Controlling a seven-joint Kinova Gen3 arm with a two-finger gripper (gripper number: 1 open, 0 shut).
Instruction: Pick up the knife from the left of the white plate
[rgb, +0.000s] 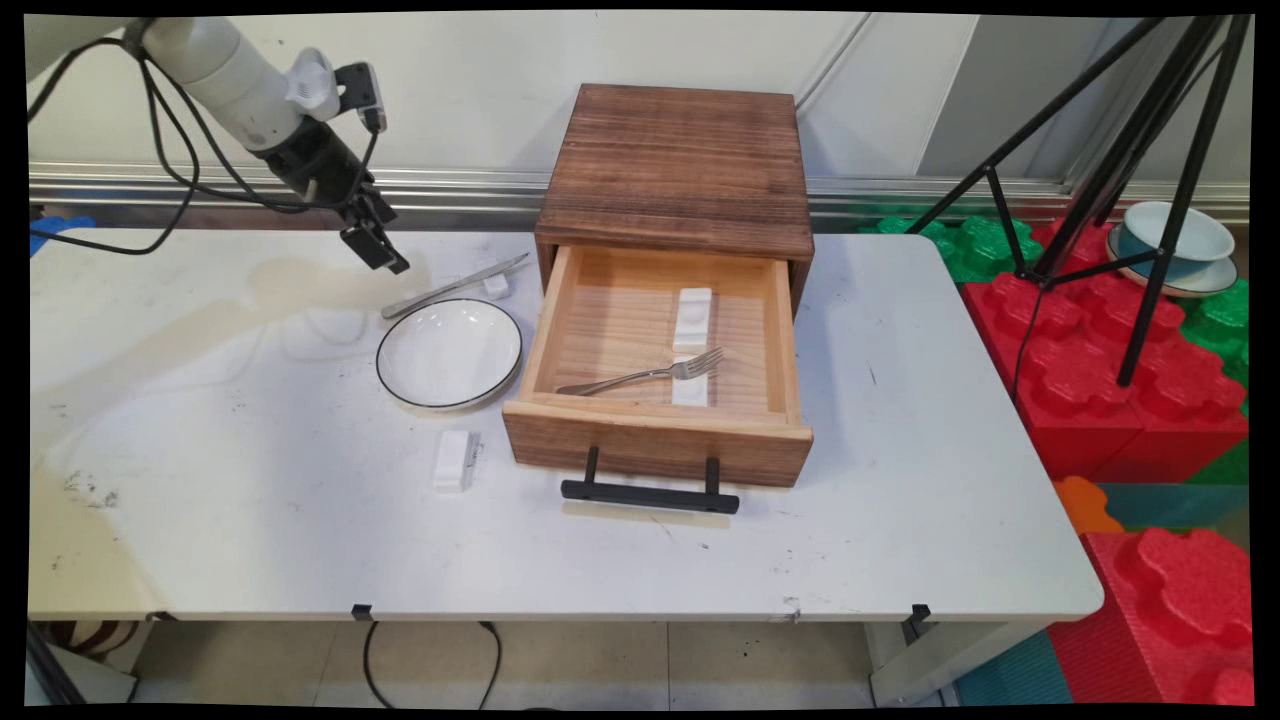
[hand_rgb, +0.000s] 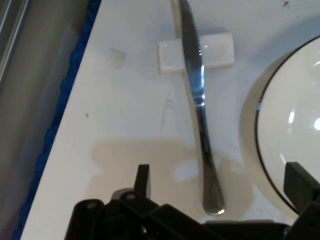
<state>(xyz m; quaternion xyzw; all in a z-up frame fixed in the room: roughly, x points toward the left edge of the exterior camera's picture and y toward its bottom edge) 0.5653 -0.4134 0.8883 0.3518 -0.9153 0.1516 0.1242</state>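
- gripper (hand_rgb: 217, 182) is spread wide with nothing in it, hanging above the knife (hand_rgb: 199, 95) handle, not touching
- knife's blade is propped on a little white rest (hand_rgb: 170, 56), right beside the plate (rgb: 449, 354)
- fork (rgb: 650, 375) already lies in the open drawer (rgb: 655, 440) (across its own rest), another rest (rgb: 455, 460) sits loose on the table (rgb: 250, 520)

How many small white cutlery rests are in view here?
4: one under the knife blade behind the plate, at; one on the table before the plate; two in the open drawer, at and under the fork at.
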